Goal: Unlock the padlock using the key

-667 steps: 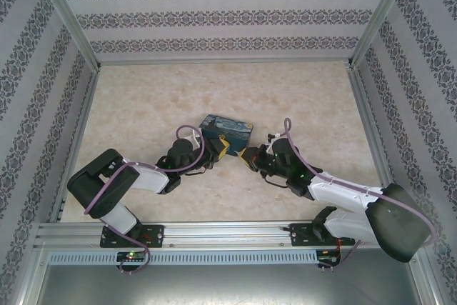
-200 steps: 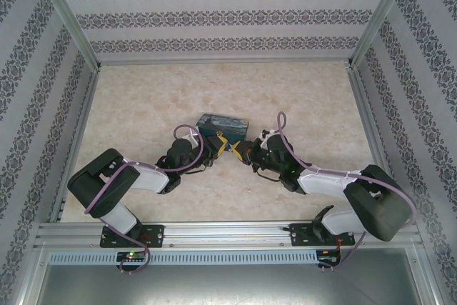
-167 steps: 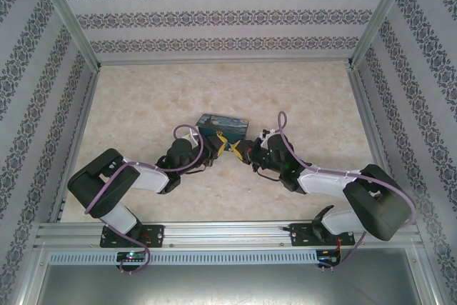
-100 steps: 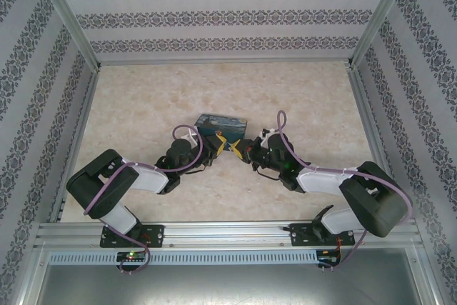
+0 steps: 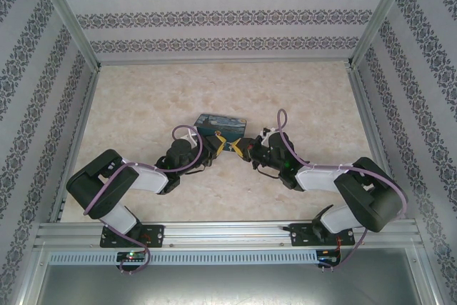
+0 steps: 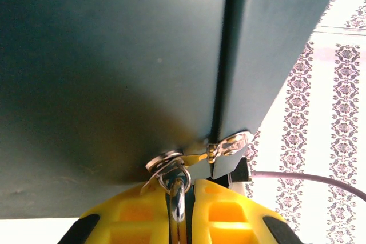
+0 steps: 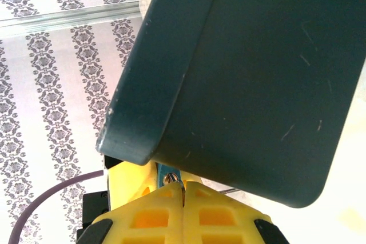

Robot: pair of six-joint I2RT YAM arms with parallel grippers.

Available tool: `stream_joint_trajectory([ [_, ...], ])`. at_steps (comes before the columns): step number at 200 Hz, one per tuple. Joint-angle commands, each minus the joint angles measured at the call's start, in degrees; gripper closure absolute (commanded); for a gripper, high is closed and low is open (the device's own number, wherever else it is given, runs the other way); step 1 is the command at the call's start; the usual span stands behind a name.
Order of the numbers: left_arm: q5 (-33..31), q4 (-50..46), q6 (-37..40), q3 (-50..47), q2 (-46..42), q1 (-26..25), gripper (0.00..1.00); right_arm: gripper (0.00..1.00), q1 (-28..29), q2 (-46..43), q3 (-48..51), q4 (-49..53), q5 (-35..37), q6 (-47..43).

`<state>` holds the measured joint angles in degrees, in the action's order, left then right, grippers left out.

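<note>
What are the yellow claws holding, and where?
The left gripper pinches the padlock at its silvery shackle end. The right gripper is shut on something tiny, probably the key; which part is hidden.

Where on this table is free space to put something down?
The table strip between the box and the back wall is bare, also the sides along the side rails. It is crowded at the box's near side, where the left arm and right arm meet.

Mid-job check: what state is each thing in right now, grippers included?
box: closed, hasp across the seam.
padlock: hung on the hasp, not yet off.
key: pinched, mostly hidden.
left gripper: shut on padlock.
right gripper: shut on key.
</note>
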<state>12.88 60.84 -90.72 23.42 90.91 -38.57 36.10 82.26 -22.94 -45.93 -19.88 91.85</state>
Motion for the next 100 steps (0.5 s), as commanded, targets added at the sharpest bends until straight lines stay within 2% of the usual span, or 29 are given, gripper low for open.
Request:
stream_joint_trajectory([
  [1, 5.7, 5.61, 0.28, 0.83, -1.69, -1.78, 1.0, 1.0, -0.59, 0.78, -1.31, -3.55, -0.54, 1.05],
  [100, 5.34, 4.65, 0.25, 1.37, -1.23, -1.81, 1.0, 1.0, 1.02, 0.94, -1.58, -4.49, -2.44, 2.79],
])
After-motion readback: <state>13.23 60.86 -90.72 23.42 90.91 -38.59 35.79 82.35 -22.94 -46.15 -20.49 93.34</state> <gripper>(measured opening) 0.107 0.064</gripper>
